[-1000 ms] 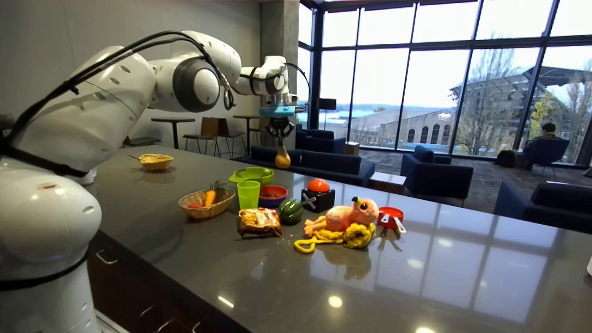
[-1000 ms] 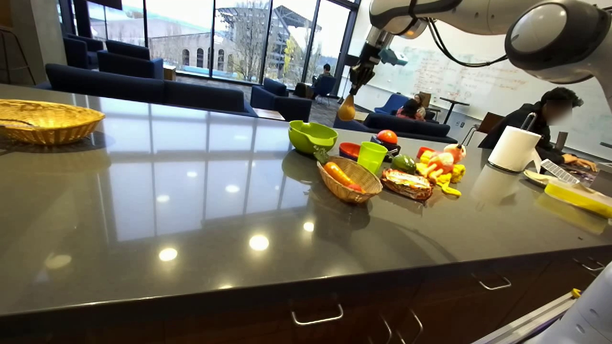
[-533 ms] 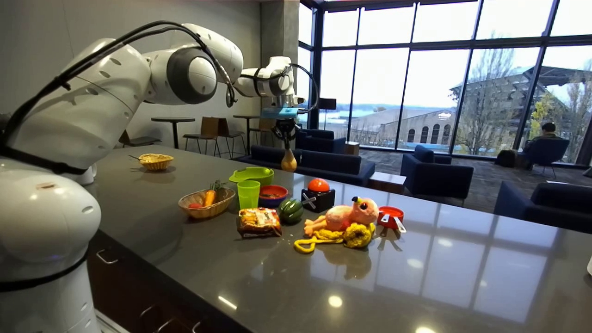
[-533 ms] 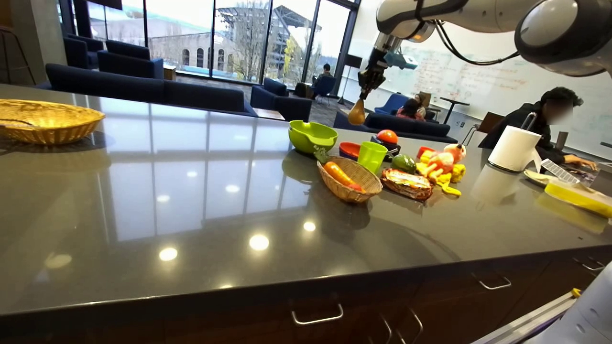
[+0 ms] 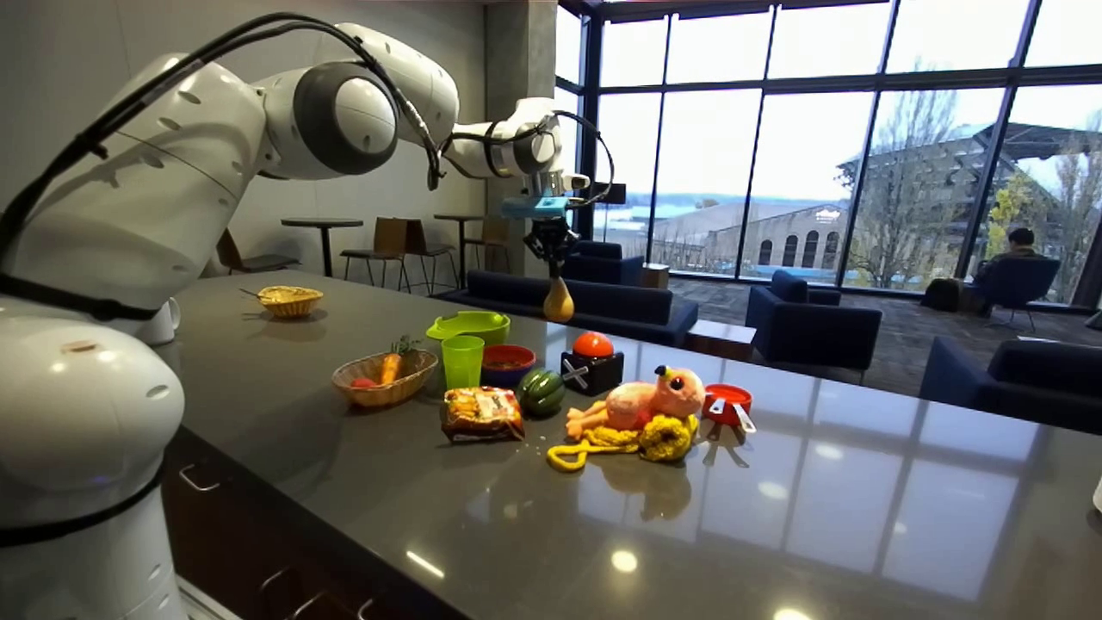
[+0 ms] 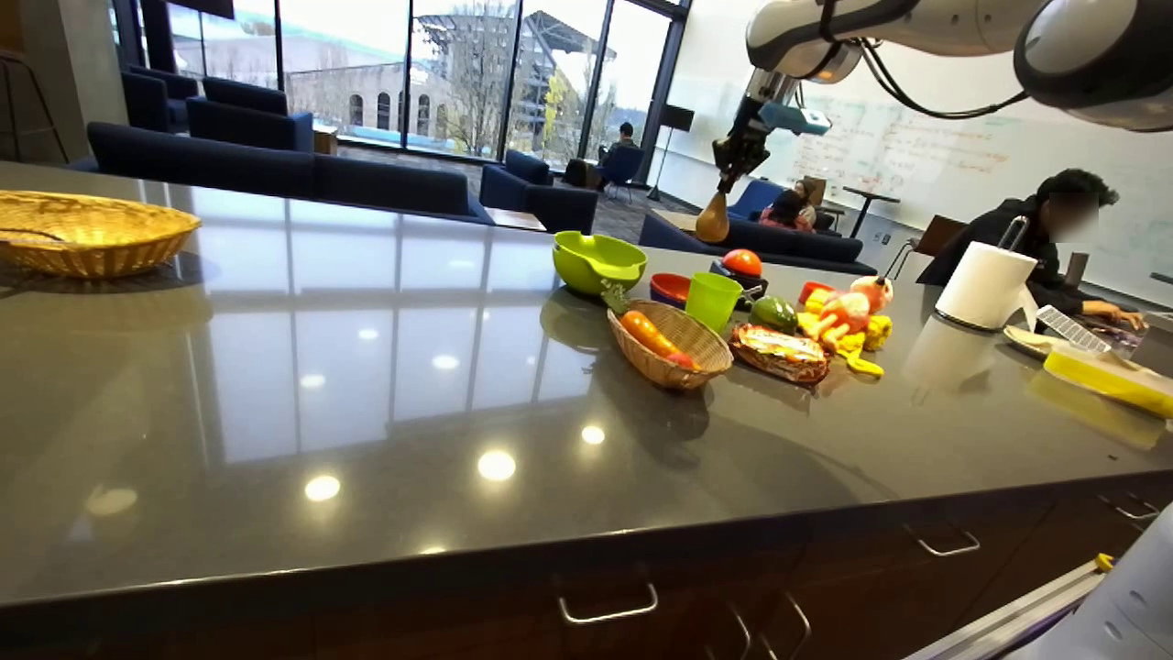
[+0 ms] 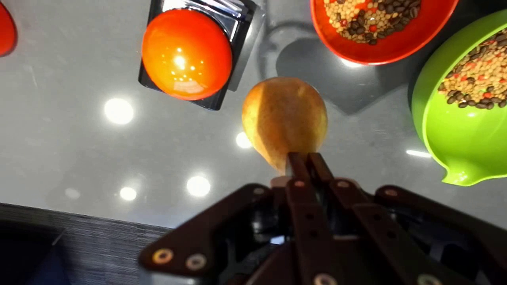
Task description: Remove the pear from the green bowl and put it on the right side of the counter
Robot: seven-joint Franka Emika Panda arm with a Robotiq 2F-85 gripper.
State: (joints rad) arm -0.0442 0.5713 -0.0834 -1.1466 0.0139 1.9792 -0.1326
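A yellow-brown pear (image 5: 559,303) hangs in the air over the far side of the dark grey glossy counter (image 5: 379,491). My gripper (image 6: 727,186) is shut on the pear's narrow top, and the pear (image 6: 712,220) hangs round end down. In the wrist view the fingertips (image 7: 304,155) are close together at the pear (image 7: 284,114). The green bowl (image 5: 469,325), lime-green with a pouring spout, stands on the counter. It also shows in the wrist view (image 7: 463,134), to the right of and apart from the pear, with beans and grains inside.
A red-domed button on a black box (image 7: 186,55) is beside the pear. A red bowl of beans (image 7: 420,37), green cup (image 5: 463,362), basket with carrot (image 5: 386,392), snack packet (image 5: 482,413), green melon (image 5: 541,393), pink plush toy (image 5: 637,405) and red measuring cups (image 5: 727,406) stand around.
My gripper has carried the pear to the right in both exterior views, farther from the green bowl. The objects on the counter have not moved.
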